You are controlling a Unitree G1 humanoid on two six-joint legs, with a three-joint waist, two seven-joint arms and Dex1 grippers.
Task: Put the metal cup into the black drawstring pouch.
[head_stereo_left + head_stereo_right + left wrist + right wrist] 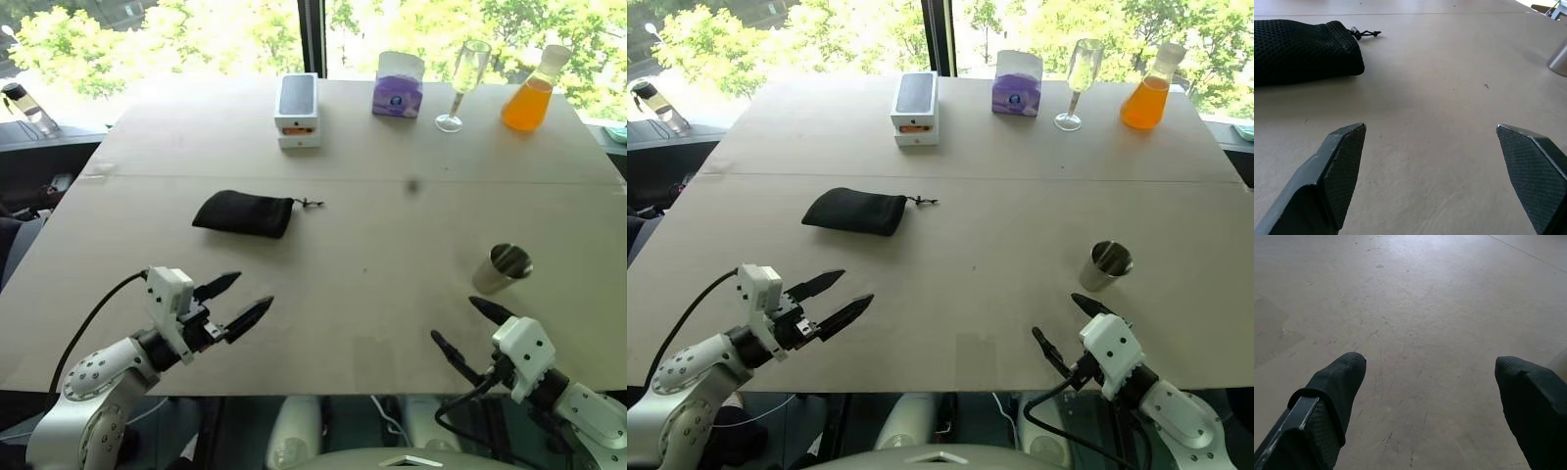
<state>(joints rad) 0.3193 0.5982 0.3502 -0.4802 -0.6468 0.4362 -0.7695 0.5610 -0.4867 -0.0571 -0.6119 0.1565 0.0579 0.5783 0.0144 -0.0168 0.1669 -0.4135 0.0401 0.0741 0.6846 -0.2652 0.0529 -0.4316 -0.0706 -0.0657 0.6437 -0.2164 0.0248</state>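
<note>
the table [353, 215] carries the black drawstring pouch [243, 212] lying flat left of centre, cord toward the right; the metal cup [503, 268] stands upright near the right edge. left gripper [242, 299] and right gripper [460, 328] hover at the near edge, jaws spread, empty

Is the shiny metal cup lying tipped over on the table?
No, the metal cup stands upright on the table, its open mouth facing up.
</note>
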